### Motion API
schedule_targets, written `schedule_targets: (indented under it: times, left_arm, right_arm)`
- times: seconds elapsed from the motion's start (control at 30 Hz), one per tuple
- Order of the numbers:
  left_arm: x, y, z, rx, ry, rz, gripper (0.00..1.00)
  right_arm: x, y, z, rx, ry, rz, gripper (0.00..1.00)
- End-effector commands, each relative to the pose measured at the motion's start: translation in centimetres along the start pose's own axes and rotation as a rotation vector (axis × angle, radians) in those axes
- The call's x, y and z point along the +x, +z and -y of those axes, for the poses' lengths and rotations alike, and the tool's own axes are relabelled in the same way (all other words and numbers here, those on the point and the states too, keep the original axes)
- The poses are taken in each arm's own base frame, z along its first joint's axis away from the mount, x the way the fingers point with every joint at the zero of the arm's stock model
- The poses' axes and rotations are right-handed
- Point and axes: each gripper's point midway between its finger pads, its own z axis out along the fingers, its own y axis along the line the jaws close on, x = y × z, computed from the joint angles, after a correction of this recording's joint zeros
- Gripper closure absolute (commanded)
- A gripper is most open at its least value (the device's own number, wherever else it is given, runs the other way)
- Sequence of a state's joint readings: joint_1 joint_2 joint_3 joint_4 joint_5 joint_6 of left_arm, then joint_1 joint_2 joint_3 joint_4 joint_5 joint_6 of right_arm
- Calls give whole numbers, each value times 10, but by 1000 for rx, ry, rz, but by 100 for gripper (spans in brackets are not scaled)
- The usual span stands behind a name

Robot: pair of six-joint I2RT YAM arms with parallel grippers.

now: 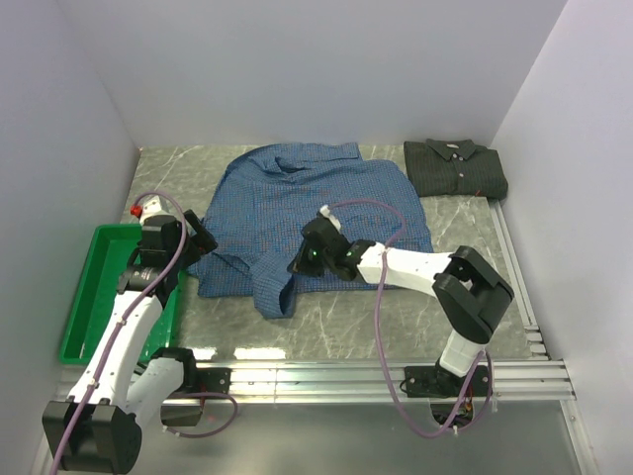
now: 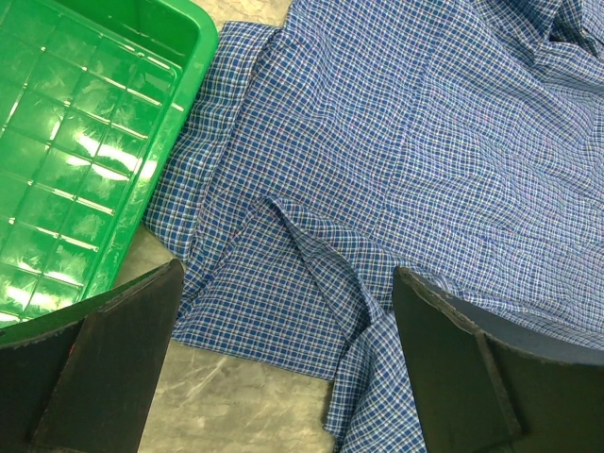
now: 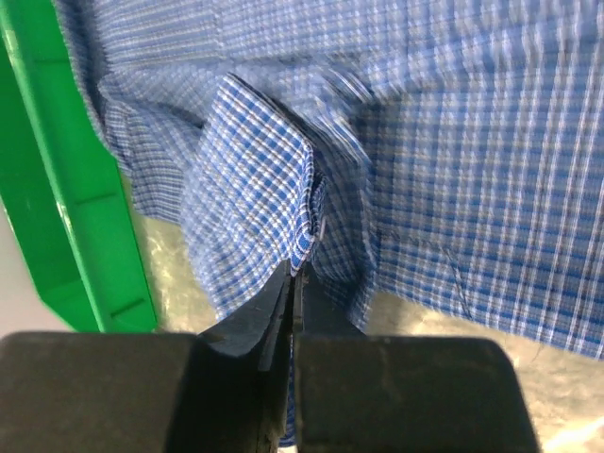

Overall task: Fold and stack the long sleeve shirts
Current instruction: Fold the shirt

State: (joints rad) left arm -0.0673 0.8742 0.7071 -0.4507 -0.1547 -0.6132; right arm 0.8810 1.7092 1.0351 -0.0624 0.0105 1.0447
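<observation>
The blue checked shirt [image 1: 316,203] lies spread on the grey table, partly folded, with a sleeve end hanging toward the near edge. The dark green-charcoal shirt [image 1: 455,166] lies folded at the back right. My right gripper [image 1: 302,265] is shut on a fold of the blue shirt [image 3: 274,189] at its near edge and lifts the cloth. My left gripper [image 1: 198,237] is open, hovering over the blue shirt's left corner [image 2: 283,274] beside the tray, with nothing between its fingers [image 2: 113,368].
A green plastic tray [image 1: 99,287] sits at the left edge of the table and shows in the left wrist view [image 2: 85,151] and the right wrist view [image 3: 66,198]. White walls close in left, back and right. Bare marble table [image 1: 396,317] lies in front of the shirt.
</observation>
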Motion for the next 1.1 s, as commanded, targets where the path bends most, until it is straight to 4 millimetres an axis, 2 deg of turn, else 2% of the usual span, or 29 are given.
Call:
schedule_targets:
  times: [0.0,0.03,0.07,0.13,0.17,0.2,0.27,0.33,0.37,0.43,0.47,0.5,0.57,0.6,0.83,1.0,1.03,1.07]
  left_arm:
    - [-10,-3,8,34,4,45,2]
    - [-10,-3,8,36,3,45,2]
    - [-10,-3,8,37,3,44,2]
    - [-9,-3,8,40,3,43,2]
    - [-10,-3,9,42,4,43,2]
    - [-10,-3,9,43,4,42,2]
    - [-8,-3,9,46,5,37,2]
    - [-7,-2,10,51,5,34,2]
    - [-7,-2,11,55,5,31,2]
    - [-4,-1,12,63,5,19,2]
    - [-2,0,12,62,4,10,2]
    - [-1,0,14,71,3,4,2]
    - [-1,1,15,78,6,0,2]
    - [0,2,15,77,6,-2,2]
    - [3,5,16,74,6,-20,2]
    - [5,7,14,67,7,-28,2]
    - [6,8,14,67,7,-33,2]
    - [7,8,15,74,7,-39,2]
  right_arm:
    - [-54,-10,-42,-90,-163,130,100]
    - [-66,-14,-49,-105,-198,157,100]
    - [-88,-22,-65,-131,-224,209,100]
    - [-116,-32,-74,-126,-320,278,100]
    - [-140,-42,-87,-140,-340,333,100]
    - [-155,-47,-91,-129,-402,379,100]
    - [-183,-61,-115,-171,-475,460,100]
    - [-206,-69,-127,-167,-594,533,100]
    - [-220,-80,-142,-188,-635,580,100]
    - [-230,-76,-149,-177,-747,600,100]
    - [-239,-83,-162,-196,-780,629,100]
    - [-242,-76,-163,-185,-837,632,100]
    - [-251,-75,-174,-209,-896,655,100]
    - [-258,-78,-180,-207,-971,690,100]
    - [-287,-91,-217,-232,-1139,852,100]
    - [-303,-101,-228,-215,-1275,1045,100]
    - [-309,-116,-238,-228,-1276,1152,100]
    - [-308,-110,-231,-214,-1289,1170,100]
